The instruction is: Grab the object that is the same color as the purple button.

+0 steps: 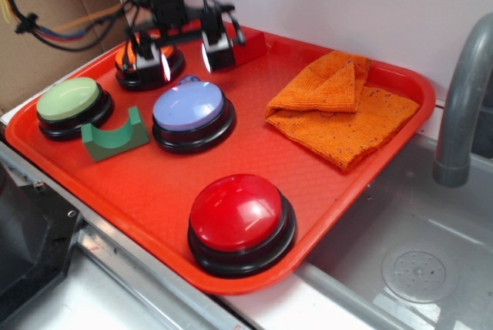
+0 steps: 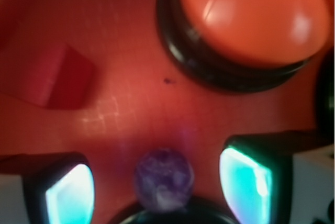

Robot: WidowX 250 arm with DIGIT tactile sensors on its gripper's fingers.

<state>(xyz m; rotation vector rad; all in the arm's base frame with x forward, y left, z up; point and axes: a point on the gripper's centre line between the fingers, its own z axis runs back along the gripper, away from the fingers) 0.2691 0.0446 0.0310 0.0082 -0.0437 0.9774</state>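
On the red tray I see, from the left, the green button, the green arch block, then the purple button. My gripper hangs just behind it, fingers spread apart, straddling the small purple object, apparently without touching it, though the wrist view is blurry. Further right sit the orange cloth and red button.

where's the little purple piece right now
In the wrist view the small rounded purple piece lies on the red tray between the open gripper fingers, against the lavender-domed button.
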